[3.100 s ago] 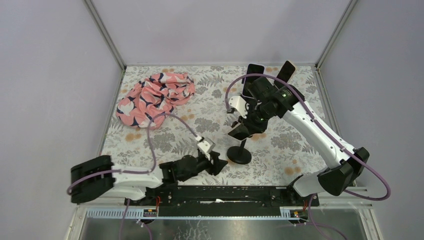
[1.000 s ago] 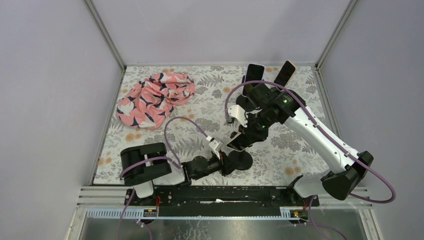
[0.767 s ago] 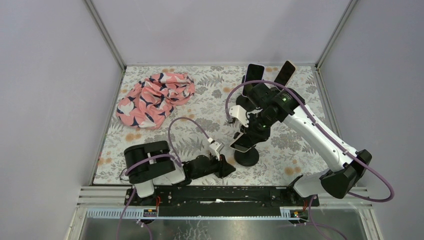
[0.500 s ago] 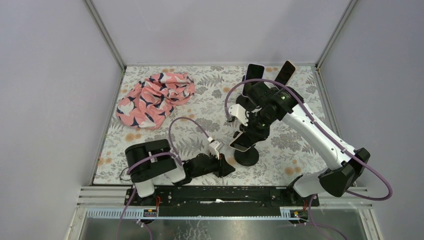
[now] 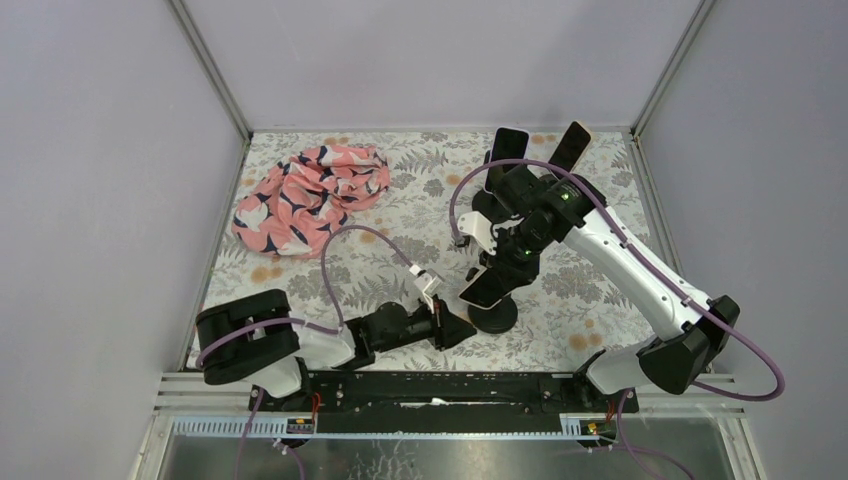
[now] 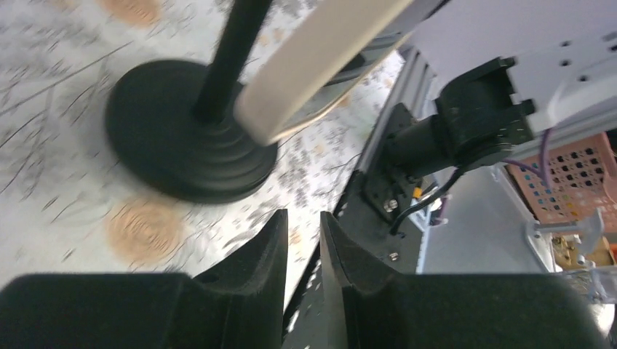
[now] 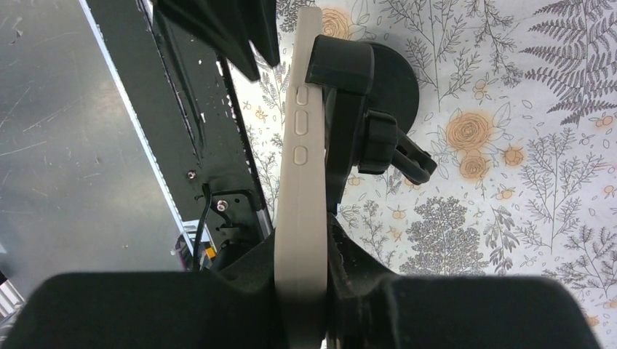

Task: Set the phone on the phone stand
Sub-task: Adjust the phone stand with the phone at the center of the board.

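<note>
Top external view: the phone stand [image 5: 495,316] sits on the floral surface [image 5: 600,290] close to the near edge, a little right of its middle. The right gripper [image 5: 500,266] reaches in from the right edge and holds the phone [image 5: 486,290] tilted over the stand's round black base, above the surface.

In the right wrist view the right gripper [image 7: 302,273] has its jaws clamped on the pale phone [image 7: 300,182], one on each face. The phone is seen edge-on with its side buttons showing, and its back lies against the stand's head [image 7: 342,69].

The left gripper [image 5: 455,330] lies low along the near edge, just left of the stand's base, and I cannot tell from above whether it touches it. The left wrist view shows the left gripper [image 6: 302,227] with its jaws drawn almost together, a thin slit between them and nothing held. Beyond them stand the base [image 6: 182,156], its upright post and the phone [image 6: 313,65] slanting overhead.

A pink patterned cloth [image 5: 310,195] lies bunched toward the far left corner, well apart from both arms.
</note>
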### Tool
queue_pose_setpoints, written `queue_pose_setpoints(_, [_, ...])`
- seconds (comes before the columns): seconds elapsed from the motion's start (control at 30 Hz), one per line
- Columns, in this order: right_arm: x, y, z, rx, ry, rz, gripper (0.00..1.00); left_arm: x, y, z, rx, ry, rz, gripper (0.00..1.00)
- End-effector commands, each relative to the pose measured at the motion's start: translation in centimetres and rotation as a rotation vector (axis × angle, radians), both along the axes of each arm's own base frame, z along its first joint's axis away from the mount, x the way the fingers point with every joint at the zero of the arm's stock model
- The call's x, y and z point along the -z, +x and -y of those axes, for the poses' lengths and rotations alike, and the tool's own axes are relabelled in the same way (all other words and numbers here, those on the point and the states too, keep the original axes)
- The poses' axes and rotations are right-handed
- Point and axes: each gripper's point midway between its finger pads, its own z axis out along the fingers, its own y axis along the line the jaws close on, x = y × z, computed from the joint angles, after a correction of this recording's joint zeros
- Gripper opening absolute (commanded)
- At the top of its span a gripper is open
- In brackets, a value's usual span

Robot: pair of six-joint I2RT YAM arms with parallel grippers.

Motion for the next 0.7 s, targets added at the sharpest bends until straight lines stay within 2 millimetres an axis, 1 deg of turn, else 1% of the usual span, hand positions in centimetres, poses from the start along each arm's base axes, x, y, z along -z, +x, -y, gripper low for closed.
queue_pose_setpoints(0.0, [0.1, -1.6, 1.3, 0.035, -0.035, -0.062, 0.0, -2.0, -0.3, 1.8, 0.064, -0.017, 0.102, 0.3])
queue_pose_setpoints(0.1, [0.3, -1.5, 1.6, 0.041, -0.049, -0.052, 0.0, -1.4, -0.7, 1.2, 0.083, -0.006, 0.118, 0.3])
queue_pose_setpoints(0.17, [0.6, -1.4, 2.0, 0.046, -0.067, -0.043, 0.0, -1.2, -1.2, 0.3, 0.095, -0.013, 0.137, 0.32])
queue_pose_setpoints(0.27, [0.8, -1.4, 2.2, 0.046, -0.078, -0.038, 0.01, -1.1, -1.0, -1.7, 0.051, -0.006, 0.166, 0.4])
queue_pose_setpoints(0.33, [0.7, -1.4, 2.1, 0.039, -0.068, -0.037, 0.03, -1.7, -0.4, -2.8, 0.015, -0.002, 0.203, 0.48])
queue_pose_setpoints(0.37, [0.7, -1.4, 2.0, 0.037, -0.062, -0.033, 0.04, -2.5, 0.2, -3.2, -0.013, -0.004, 0.232, 0.53])
queue_pose_setpoints(0.4, [0.6, -1.3, 2.0, 0.037, -0.055, -0.024, 0.05, -4.0, 0.7, -3.5, -0.036, -0.024, 0.282, 0.58])
queue_pose_setpoints(0.43, [0.5, -1.2, 1.9, 0.037, -0.046, -0.014, 0.07, -5.0, 1.2, -3.8, -0.058, -0.031, 0.308, 0.63])
queue_pose_setpoints(0.5, [0.2, -1.1, 1.6, 0.035, -0.022, 0.002, 0.09, -7.5, 2.3, -4.1, -0.089, -0.047, 0.386, 0.7])
queue_pose_setpoints(0.57, [0.0, -1.0, 1.3, 0.029, -0.001, 0.01, 0.09, -10.0, 3.2, -4.3, -0.103, -0.072, 0.439, 0.75])
queue_pose_setpoints(0.6, [-0.1, -1.1, 1.1, 0.026, 0.003, 0.009, 0.09, -10.8, 3.7, -4.5, -0.104, -0.069, 0.469, 0.76])
queue_pose_setpoints(0.63, [-0.1, -1.1, 1.1, 0.028, -0.003, 0.011, 0.09, -12.0, 4.0, -4.3, -0.097, -0.081, 0.498, 0.77])
queue_pose_setpoints(0.67, [0.0, -1.0, 1.2, 0.029, -0.012, 0.018, 0.09, -12.5, 3.9, -4.1, -0.061, -0.08, 0.523, 0.78])
